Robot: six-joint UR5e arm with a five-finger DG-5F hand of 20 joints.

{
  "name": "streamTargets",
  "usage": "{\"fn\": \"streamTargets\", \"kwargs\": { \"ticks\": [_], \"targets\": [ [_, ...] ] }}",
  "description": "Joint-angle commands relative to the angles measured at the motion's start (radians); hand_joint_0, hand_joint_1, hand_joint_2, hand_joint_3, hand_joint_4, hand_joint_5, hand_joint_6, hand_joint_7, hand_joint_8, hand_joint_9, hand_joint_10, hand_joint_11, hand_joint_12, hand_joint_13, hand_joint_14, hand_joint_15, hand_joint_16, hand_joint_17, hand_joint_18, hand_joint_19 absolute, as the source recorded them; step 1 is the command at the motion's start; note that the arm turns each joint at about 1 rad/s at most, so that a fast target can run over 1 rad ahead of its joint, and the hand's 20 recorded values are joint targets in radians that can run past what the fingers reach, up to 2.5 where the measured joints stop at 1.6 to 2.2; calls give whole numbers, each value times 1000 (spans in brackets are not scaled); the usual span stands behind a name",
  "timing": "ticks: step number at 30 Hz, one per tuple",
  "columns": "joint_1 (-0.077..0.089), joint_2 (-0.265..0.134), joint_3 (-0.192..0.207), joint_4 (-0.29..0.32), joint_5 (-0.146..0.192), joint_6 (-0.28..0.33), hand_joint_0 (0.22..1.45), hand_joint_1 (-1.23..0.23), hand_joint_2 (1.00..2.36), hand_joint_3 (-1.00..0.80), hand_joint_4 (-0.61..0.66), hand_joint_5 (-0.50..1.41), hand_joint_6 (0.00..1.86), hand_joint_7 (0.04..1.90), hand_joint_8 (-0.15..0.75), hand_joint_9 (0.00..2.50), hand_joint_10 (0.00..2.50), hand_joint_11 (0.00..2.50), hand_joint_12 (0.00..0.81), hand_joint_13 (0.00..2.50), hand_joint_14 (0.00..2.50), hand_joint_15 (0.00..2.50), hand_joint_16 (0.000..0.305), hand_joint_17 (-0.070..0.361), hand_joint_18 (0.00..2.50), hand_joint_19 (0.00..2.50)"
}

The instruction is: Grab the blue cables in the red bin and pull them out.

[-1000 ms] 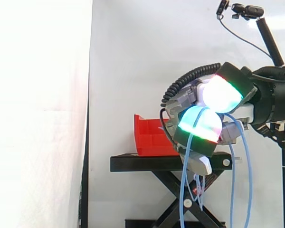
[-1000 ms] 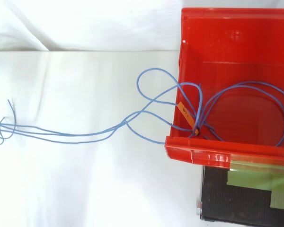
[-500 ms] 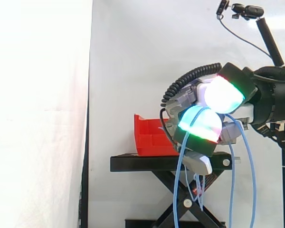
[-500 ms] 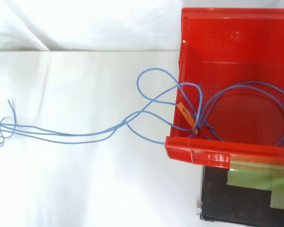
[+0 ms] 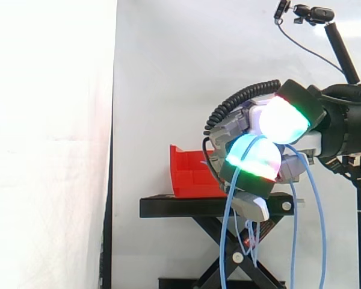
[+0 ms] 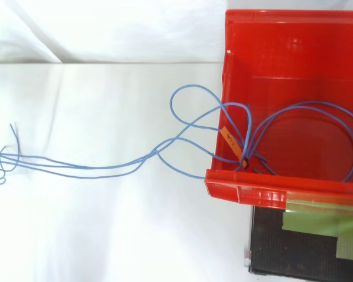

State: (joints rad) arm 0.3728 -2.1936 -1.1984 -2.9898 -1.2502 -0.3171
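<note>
- The hand (image 5: pixel 281 119) hangs at the black stand's (image 5: pixel 180 206) right end, fingers clamped around the blue cables (image 6: pixel 155 153), which dangle beneath it.
- Their other loops lie inside the red bin (image 6: pixel 294 41), trailing over its wall.

There's the black metal scissor-legged stand (image 5: pixel 186 206), and sitting right on its flat surface is the red plastic open-topped bin (image 6: pixel 294 41). From above, bare black surface shows at five o'clock, strips of green tape (image 6: pixel 309 222) stuck across it.
</note>
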Motion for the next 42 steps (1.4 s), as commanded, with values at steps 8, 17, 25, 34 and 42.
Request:
{"fn": "streamTargets", "kwargs": {
  "ticks": [8,17,25,34,42],
  "targets": [
    [0,0,0,0,0,0,872,-1017,1000,-1000,261,771,1016,346,315,667,1945,878,324,956,2500,416,40,91,1018,899],
    [0,0,0,0,0,0,874,-1014,1000,-1000,260,771,1020,338,317,667,1944,884,324,959,2500,425,40,90,1019,892],
    [0,0,0,0,0,0,874,-1013,1000,-1000,260,773,1017,341,317,652,1947,873,324,959,2500,426,40,91,1019,883],
    [0,0,0,0,0,0,871,-1008,1000,-1000,260,772,1014,350,323,654,1946,863,323,958,2500,414,40,90,1017,886],
    [0,0,0,0,0,0,869,-1007,1000,-1000,257,771,1014,350,323,656,1944,868,323,958,2500,413,40,90,1016,885]
  ]
}}
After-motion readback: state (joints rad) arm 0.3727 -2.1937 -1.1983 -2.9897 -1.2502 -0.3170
